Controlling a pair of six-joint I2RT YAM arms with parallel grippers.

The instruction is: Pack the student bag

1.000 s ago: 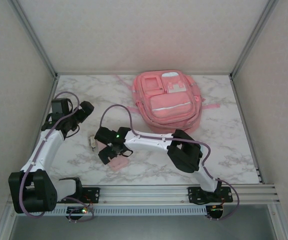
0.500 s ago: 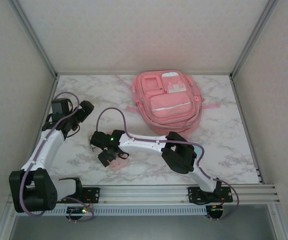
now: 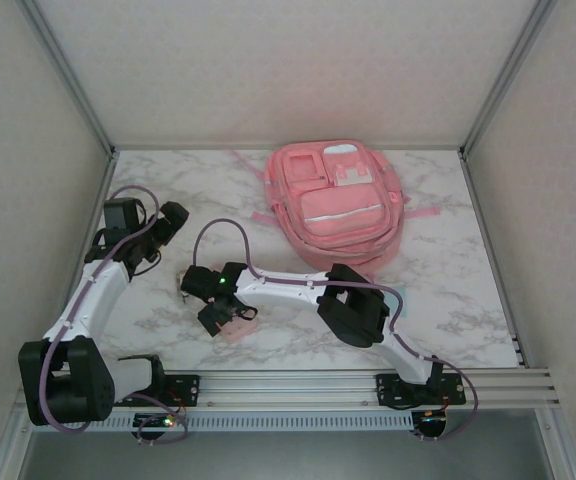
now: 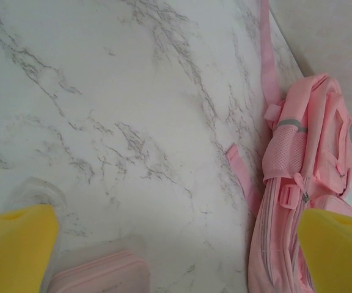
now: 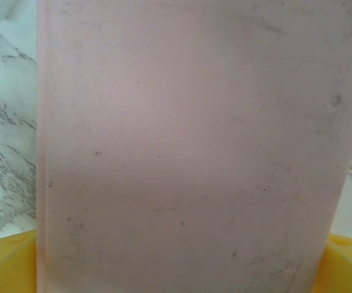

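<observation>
two right fingers (image 5: 2, 265) flank case (image 5: 188, 140) (pink)

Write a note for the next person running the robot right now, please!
Left gripper: open, empty, above the table, left of the student bag.
Right gripper: down over the small pink case, a finger on each side; grip unclear.
The student bag lies flat at the far middle, front up.
Done: case reached, not in the bag.
Left to do: grip the case, carry it over, pack it.
</observation>
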